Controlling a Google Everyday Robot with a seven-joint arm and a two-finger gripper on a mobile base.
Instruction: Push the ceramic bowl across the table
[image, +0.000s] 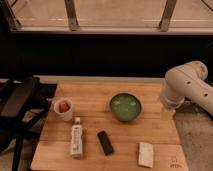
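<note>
On the table (90, 95), right of its middle, sits the ceramic bowl (126, 107), upright and green. The claw (167, 114) hangs at the table's right edge, just right of the bowl and apart from it; whether it is spread or pressed together cannot be told. A white cup (63, 109) stands left of the bowl, with a bottle (76, 141) lying nearer the front.

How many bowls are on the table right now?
1. The green ceramic bowl sits right of centre on the table, the gripper just to its right near the table edge. Nothing seems to hide another.
</note>
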